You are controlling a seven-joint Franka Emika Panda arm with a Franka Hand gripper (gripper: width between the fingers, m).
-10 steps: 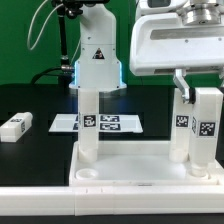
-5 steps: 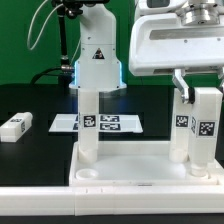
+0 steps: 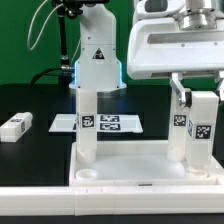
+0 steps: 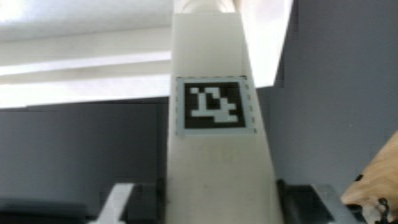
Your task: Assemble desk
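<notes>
Standing upright with its long axis vertical, the white leg (image 3: 205,130) has its foot at the tabletop (image 3: 125,165) corner on the exterior view's right. It hangs directly below the end effector (image 3: 200,92), whose half-closed fingers clamp its upper end.

White leg (image 4: 214,50), black-and-white tag (image 4: 214,104)

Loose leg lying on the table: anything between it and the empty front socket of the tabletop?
Nothing visible. Only the tabletop rim lies between the loose leg and the empty socket. The upright leg stands behind that socket, off the path.
</notes>
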